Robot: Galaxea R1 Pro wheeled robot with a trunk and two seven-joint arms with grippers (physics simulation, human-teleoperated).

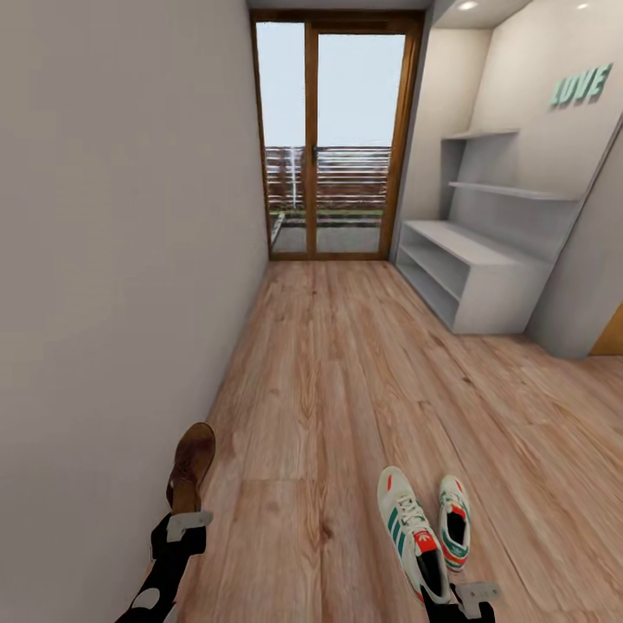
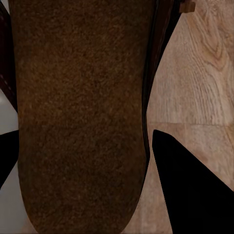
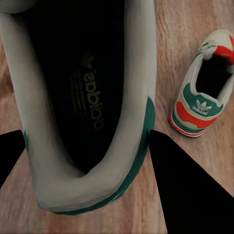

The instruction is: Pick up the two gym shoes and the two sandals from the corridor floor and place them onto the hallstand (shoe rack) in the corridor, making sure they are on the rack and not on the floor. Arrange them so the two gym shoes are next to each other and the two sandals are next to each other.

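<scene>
A dark brown leather-look sandal with a tan-brown footbed (image 1: pixel 191 467) is seen near the pale wall (image 1: pixel 112 260) at the corridor's left side, its heel end at the left gripper (image 1: pixel 183 524). In the left wrist view the grainy footbed (image 2: pixel 80 117) lies between the two black fingers (image 2: pixel 195 190), clamped from both sides; wood planking is seen beside it.

Two small white sneakers with green side stripes and red-orange patches are noted, one on the light brown wood-plank floor (image 1: pixel 346 381), the other held above it. The nearer sneaker (image 1: pixel 411 532) is gripped at its heel by the right gripper (image 1: pixel 467 597); in the right wrist view its dark lining and white-and-green heel collar (image 3: pixel 87 97) sit between the black fingers (image 3: pixel 190 190), which are closed against the collar. This sneaker is lifted. The second sneaker (image 1: pixel 453 522) stands just beside it, apart from it, its red-orange heel patch (image 3: pixel 197 114) facing the wrist camera.

The low pale grey bench-like unit with two open tiers (image 1: pixel 467 272) is set against the right wall, well apart from the shoes, with two floating shelves (image 1: pixel 510 189) above it. A wood-framed glass door (image 1: pixel 333 138) closes the corridor's far end.
</scene>
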